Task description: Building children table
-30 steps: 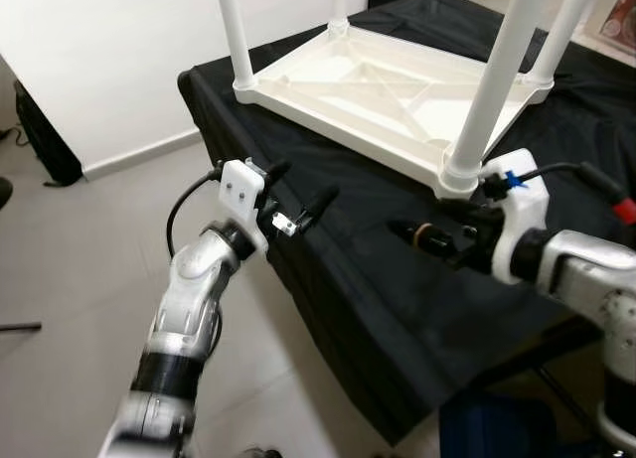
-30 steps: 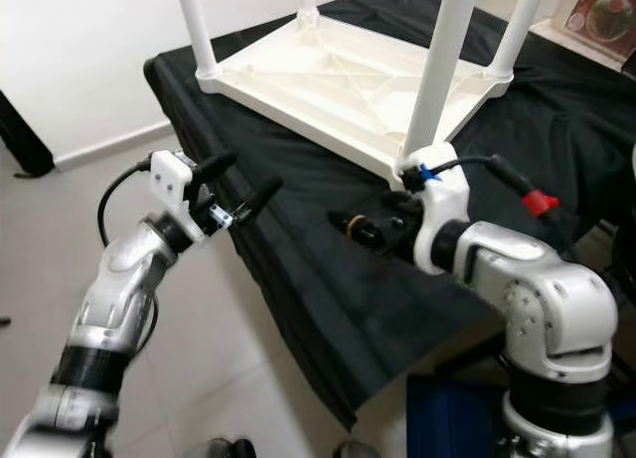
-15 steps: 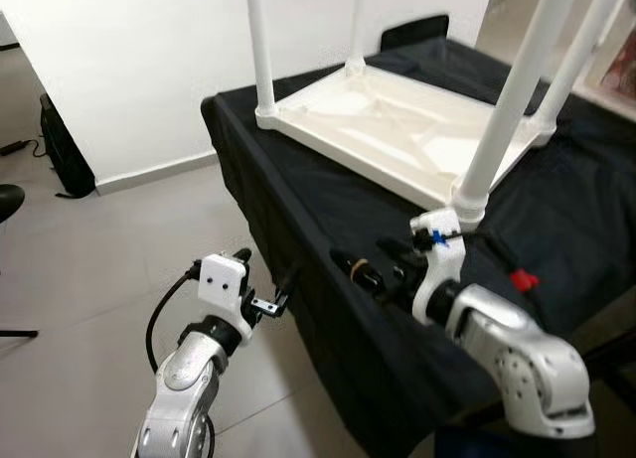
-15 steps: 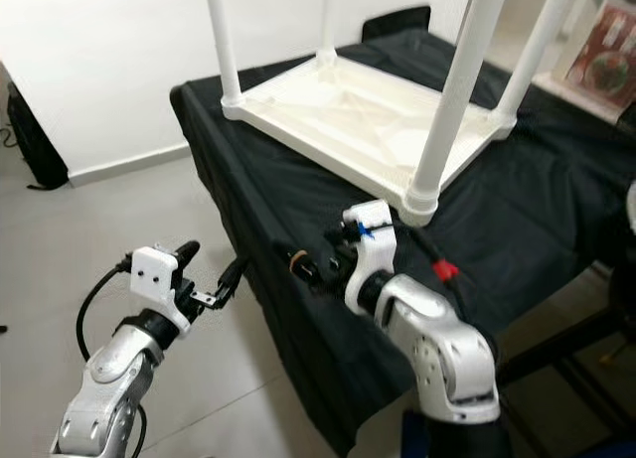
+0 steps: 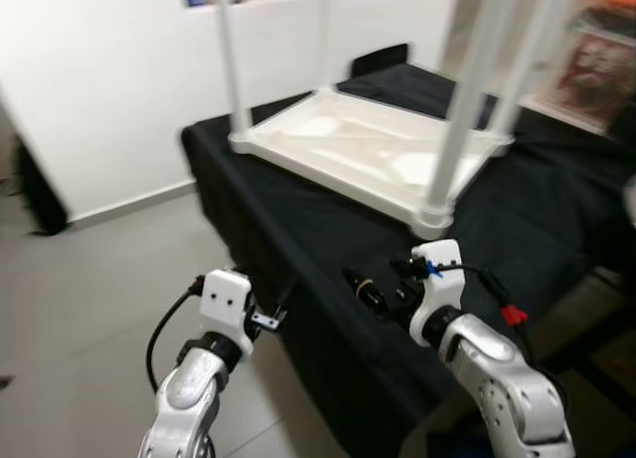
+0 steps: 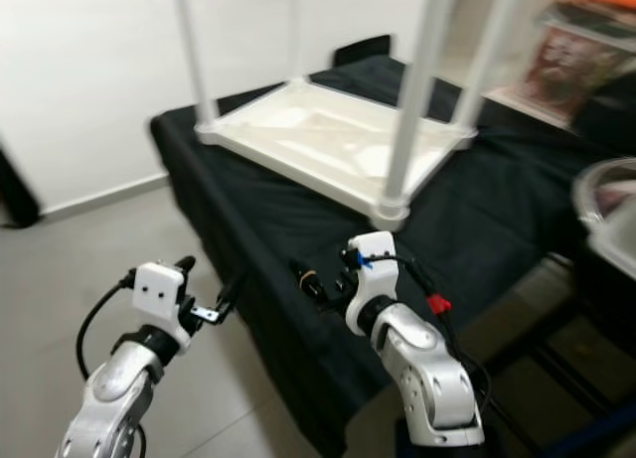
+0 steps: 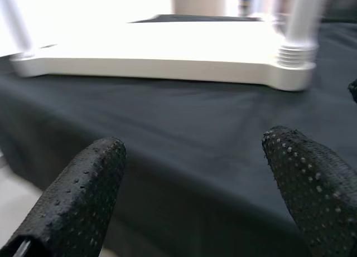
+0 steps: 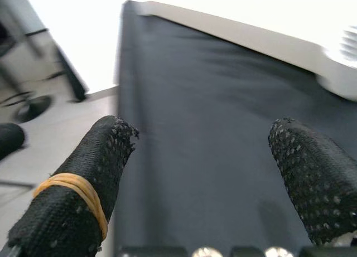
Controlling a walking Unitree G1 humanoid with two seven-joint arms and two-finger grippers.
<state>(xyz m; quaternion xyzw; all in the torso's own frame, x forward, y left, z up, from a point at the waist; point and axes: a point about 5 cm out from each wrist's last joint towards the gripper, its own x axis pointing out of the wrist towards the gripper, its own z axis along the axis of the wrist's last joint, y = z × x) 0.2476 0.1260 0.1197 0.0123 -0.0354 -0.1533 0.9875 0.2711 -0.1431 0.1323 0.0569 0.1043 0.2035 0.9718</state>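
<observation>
A white plastic children's table (image 5: 368,155) lies upside down on a table draped in black cloth (image 5: 298,234). Its white legs (image 5: 465,100) point straight up. My left gripper (image 5: 266,314) hangs low at the cloth's near left edge, open and empty. In the left wrist view its fingers (image 7: 83,184) are spread, facing the white table (image 7: 145,51) and a leg socket (image 7: 295,62). My right gripper (image 5: 378,289) is over the cloth's front edge, short of the nearest leg, open and empty. One of its fingers carries a tan rubber band (image 8: 72,190).
Grey tiled floor (image 5: 89,279) and a white wall lie to the left, with a dark bag (image 5: 40,190) against the wall. Shelving with a printed box (image 5: 596,66) stands at the far right, and a clear plastic container (image 6: 606,200) sits beside the table.
The head view has shifted and drawn back. Both arms sit lower and closer to my body than a second ago. Both grippers stay open; the white table has not moved.
</observation>
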